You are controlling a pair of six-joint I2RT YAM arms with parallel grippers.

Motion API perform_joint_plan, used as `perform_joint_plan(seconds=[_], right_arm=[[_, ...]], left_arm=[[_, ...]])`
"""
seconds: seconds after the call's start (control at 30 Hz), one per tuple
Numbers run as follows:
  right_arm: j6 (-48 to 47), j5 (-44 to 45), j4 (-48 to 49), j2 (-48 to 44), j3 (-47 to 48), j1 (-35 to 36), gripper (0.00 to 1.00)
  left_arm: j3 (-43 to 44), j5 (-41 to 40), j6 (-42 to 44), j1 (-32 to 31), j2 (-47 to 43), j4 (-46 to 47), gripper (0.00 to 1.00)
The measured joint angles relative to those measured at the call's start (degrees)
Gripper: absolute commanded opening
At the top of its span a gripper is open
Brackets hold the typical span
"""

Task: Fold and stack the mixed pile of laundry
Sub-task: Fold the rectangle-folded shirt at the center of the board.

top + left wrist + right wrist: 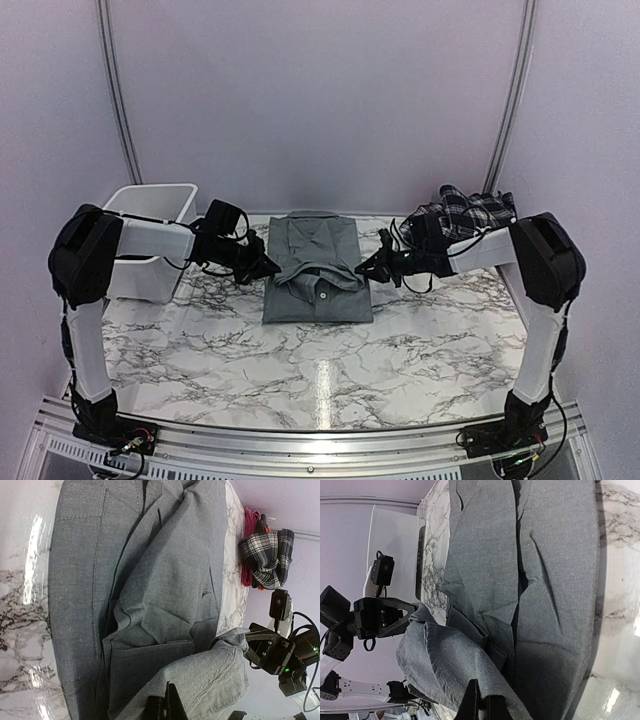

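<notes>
While the grey collared shirt [315,250] lies flat mid-way across the marble table [320,350], long axis running from the arm bases toward the back wall, one band of its cloth is lifted off the rest and stretched crosswise over the body; going by the top view, that band carries the collar. Left gripper [266,268] is clamped on the band's left end and right gripper [366,270] on its right end. Both have their jaws closed tight with grey fabric pinched between, and each wrist view shows the opposite pincer biting the far end of the same band. So the shirt sits directly between the two pincers, held band at right angles to the long axis. Neither arm is nearer; the grip is symmetric about the centre line. My read: mid-fold, and the band has to travel along the long axis and be laid down square. Both arms need to move in step and keep it taut, or the crease will skew. Which end it should land on I can't tell. The shirt's outline is already roughly rectangular. Rest of the pile: plaid piece [470,212] heaped at the far right corner, behind the right forearm, red-pink piece [247,535] against it, well apart from the shirt. White basket [150,215] sits far left, contents not visible.
</notes>
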Motion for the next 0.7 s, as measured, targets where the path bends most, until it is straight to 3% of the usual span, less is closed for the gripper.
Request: perform_joint_plan(seconds=[0.03,0.2,0.27,0.37,0.47,0.57,0.7], right_arm=[[-0.13,-0.52,0.15,0.98,0.79,-0.33,0.08],[0.07,-4.04,0.72,6.36,5.11,-1.49,0.46],[-0.11,-5.29,0.66,7.48,6.73,-1.90,0.55],[-0.42,-6.49,0.44,7.65,9.68,-2.99,0.65],[-1.27,-7.02,0.17,7.43,13.22,-4.79,0.80],[-3.72,-7.17,-1.88,5.27,14.34,-6.84,0.80],[-7.72,-6.73,-5.09,-0.70,11.17,-8.02,0.68]], left_arm=[[0.00,0.13,-0.48,0.31,0.61,0.96,0.03],[0.00,1.11,-3.02,1.77,3.63,6.05,0.47],[0.33,1.22,-4.15,2.54,4.42,7.34,0.56],[2.03,1.05,-4.94,3.78,4.72,8.09,0.62],[4.76,0.66,-5.20,5.22,4.52,9.55,0.83],[4.00,-1.38,-4.79,6.78,2.10,10.75,0.85],[-1.27,-3.39,-1.90,7.80,-4.28,10.82,0.80]])
